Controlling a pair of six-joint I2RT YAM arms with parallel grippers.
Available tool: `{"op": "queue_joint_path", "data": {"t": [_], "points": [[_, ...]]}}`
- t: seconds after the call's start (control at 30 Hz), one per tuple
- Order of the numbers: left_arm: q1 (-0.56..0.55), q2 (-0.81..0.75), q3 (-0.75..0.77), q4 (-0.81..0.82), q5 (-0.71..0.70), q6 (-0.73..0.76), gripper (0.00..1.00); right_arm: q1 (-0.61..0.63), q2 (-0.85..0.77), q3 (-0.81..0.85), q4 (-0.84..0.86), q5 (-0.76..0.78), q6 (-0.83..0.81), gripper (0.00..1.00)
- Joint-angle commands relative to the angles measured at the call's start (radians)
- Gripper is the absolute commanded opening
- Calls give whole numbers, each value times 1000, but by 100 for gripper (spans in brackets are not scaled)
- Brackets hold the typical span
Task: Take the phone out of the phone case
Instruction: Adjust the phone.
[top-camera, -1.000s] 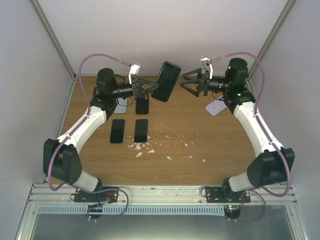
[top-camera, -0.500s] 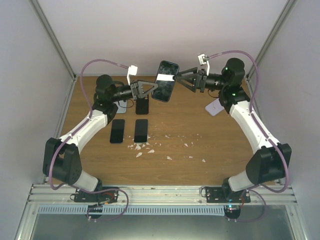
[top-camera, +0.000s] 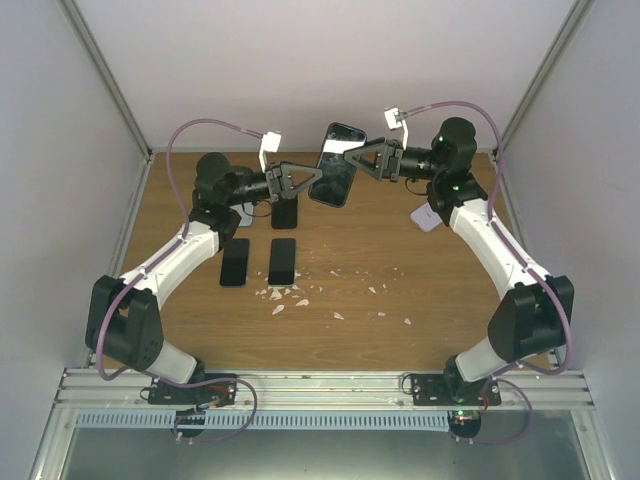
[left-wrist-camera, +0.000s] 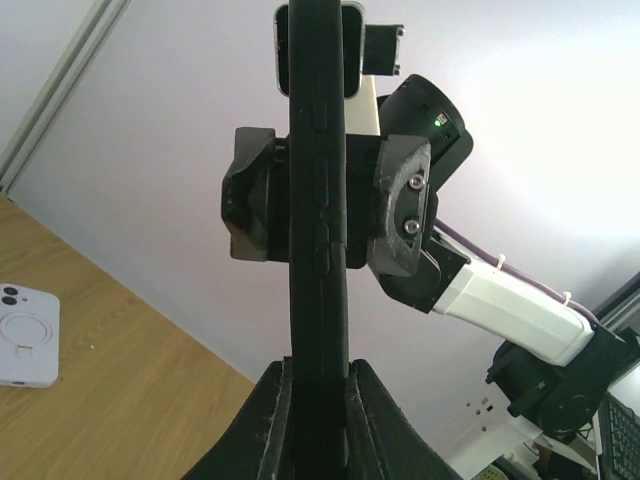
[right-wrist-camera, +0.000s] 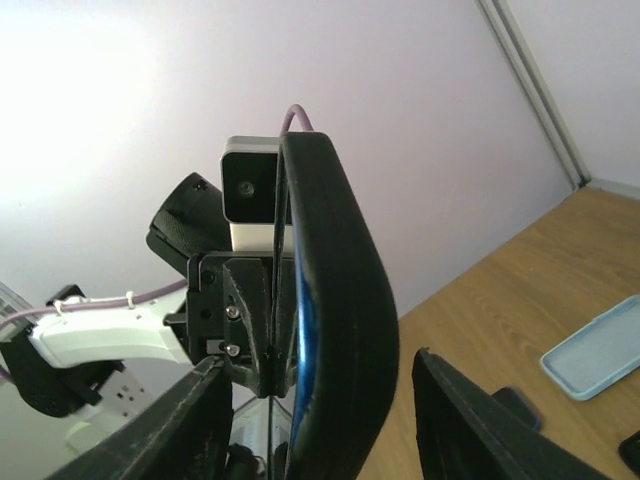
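Observation:
A black phone in its phone case (top-camera: 332, 190) hangs in the air over the back of the table, standing nearly on end. My left gripper (top-camera: 317, 181) is shut on its lower edge; in the left wrist view the fingers (left-wrist-camera: 272, 410) pinch the case (left-wrist-camera: 318, 230) seen edge-on. My right gripper (top-camera: 350, 160) comes in from the right and straddles the upper half. Seen from the right wrist, the case (right-wrist-camera: 345, 320) stands between my right gripper's (right-wrist-camera: 318, 360) spread fingers (right-wrist-camera: 455, 420), with a gap on each side. A blue glint shows along the case's inner edge.
Two dark phones (top-camera: 235, 262) (top-camera: 283, 261) lie flat mid-table, with another dark one (top-camera: 285, 213) behind them. A light blue case (right-wrist-camera: 598, 351) lies at the back left, a white case (top-camera: 430, 215) with a ring at the back right. White crumbs (top-camera: 290, 295) are scattered mid-table.
My right gripper has moved left onto the raised phone and its fingers have narrowed around it. My left gripper has kept its hold, and the phone has shifted a little.

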Motion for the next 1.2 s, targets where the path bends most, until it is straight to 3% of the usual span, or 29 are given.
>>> {"op": "queue_joint_path", "data": {"t": [0.0, 0.3, 0.4, 0.47, 0.63, 0.8, 1.17], "points": [[-11, -30, 13, 112, -4, -4, 0, 12, 7, -8, 56, 6, 40, 47], [-22, -27, 13, 50, -3, 54, 1, 12, -1, -42, 123, -8, 104, 13], [-19, -33, 9, 13, 7, 90, 7, 11, -4, -49, 139, -19, 118, 5], [-12, -39, 8, -23, 21, 124, 19, 6, -7, -52, 158, -30, 134, 2], [35, -70, -5, -135, 85, 241, 38, -20, -19, -63, 211, -62, 184, 1], [51, -117, -25, -249, 130, 387, 41, -39, -41, -77, 267, -95, 206, 0], [29, -135, -46, -364, 134, 506, 43, -45, -79, -112, 332, -122, 239, 1]]}}
